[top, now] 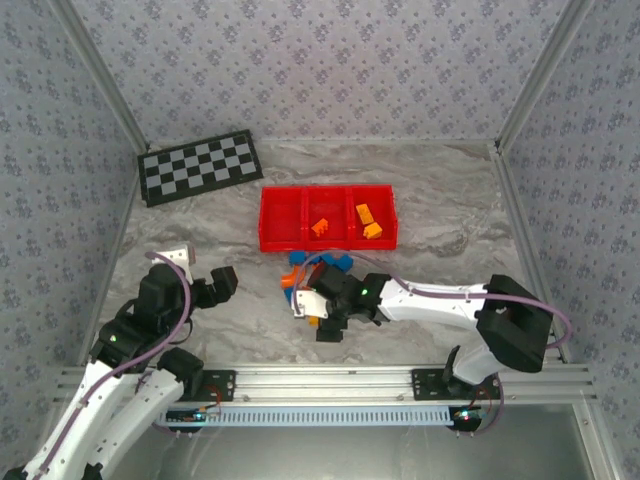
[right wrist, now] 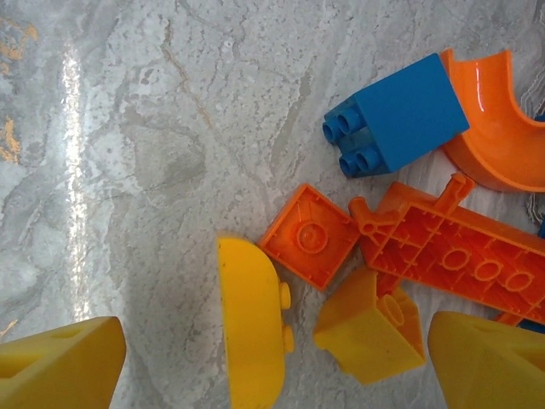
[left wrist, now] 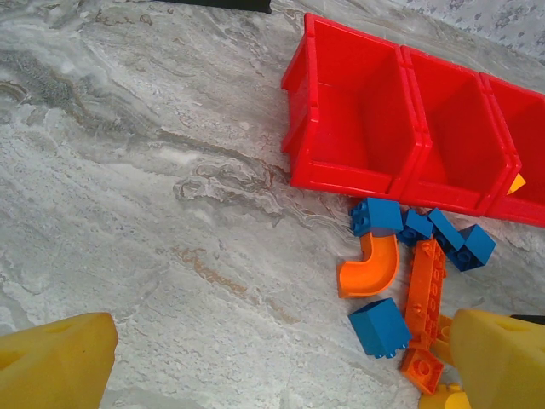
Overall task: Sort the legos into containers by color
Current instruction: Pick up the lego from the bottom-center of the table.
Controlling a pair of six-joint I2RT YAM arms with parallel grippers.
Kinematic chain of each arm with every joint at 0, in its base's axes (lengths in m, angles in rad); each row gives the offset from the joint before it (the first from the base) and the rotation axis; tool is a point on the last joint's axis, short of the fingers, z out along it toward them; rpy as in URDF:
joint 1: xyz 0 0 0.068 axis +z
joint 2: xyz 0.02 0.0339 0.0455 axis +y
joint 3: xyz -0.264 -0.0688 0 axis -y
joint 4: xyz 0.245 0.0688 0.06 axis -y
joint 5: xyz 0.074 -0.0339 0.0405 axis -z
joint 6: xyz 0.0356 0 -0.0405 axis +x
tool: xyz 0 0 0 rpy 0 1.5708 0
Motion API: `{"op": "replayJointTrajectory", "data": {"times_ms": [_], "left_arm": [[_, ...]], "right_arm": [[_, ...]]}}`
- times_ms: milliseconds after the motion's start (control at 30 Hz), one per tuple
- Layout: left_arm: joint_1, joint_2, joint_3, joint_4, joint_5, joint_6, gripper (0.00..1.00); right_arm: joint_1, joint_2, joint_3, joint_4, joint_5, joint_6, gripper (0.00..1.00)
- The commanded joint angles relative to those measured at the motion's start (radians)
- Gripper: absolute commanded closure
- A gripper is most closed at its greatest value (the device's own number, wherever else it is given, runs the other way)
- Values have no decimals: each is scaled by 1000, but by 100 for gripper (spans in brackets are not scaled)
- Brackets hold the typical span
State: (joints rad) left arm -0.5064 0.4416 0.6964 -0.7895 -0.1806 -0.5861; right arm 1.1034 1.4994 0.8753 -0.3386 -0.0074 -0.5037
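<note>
While the right tool (right wrist: 272, 366) hangs over the loose legos (top: 318, 275) with its yellow fingers (right wrist: 60, 362) spread wide and gripping nothing, a rounded yellow brick (right wrist: 247, 324) and a yellow block (right wrist: 368, 328) lie between them on the marbled worktop (right wrist: 128, 128). Just beyond are a small orange square (right wrist: 308, 234), a long orange plate (right wrist: 460, 256), a blue brick (right wrist: 400, 111) and a curved orange piece (right wrist: 498, 128). The pile sits just on the near side of the red tray (top: 328, 245), whose middle compartment holds one orange brick (top: 320, 227) and whose right compartment holds two yellow-orange bricks (top: 373, 230). At near left, the left tool (left wrist: 277, 366) hovers over the worktop, jaws apart and empty. A checkerboard (top: 200, 165) lies at far left.
</note>
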Motion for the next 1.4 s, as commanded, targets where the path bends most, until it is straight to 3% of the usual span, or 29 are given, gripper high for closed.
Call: {"op": "replayJointTrajectory", "data": {"times_ms": [0, 200, 333, 600, 767, 900, 1200, 1367], "left_arm": [[-5, -4, -2, 1, -18, -1, 0], [-7, -7, -3, 1, -20, 0, 0], [-7, -7, -3, 2, -22, 0, 0], [-8, -6, -3, 4, -20, 0, 0], [-9, -6, -3, 1, -22, 0, 0], [-9, -6, -3, 2, -24, 1, 0], [-11, -9, -3, 0, -26, 0, 0], [-10, -9, -3, -2, -27, 0, 0]], "right_arm": [[8, 19, -2, 10, 1, -32, 8], [18, 40, -4, 21, -6, -35, 12], [18, 74, 17, -15, -31, -40, 26], [20, 131, 34, -25, -19, -56, 35], [15, 160, 45, -55, 3, -60, 58], [13, 163, 39, -49, 18, -55, 69], [6, 89, 33, -60, 1, -36, 85], [-45, -50, 18, -45, -56, 5, 86]]}}
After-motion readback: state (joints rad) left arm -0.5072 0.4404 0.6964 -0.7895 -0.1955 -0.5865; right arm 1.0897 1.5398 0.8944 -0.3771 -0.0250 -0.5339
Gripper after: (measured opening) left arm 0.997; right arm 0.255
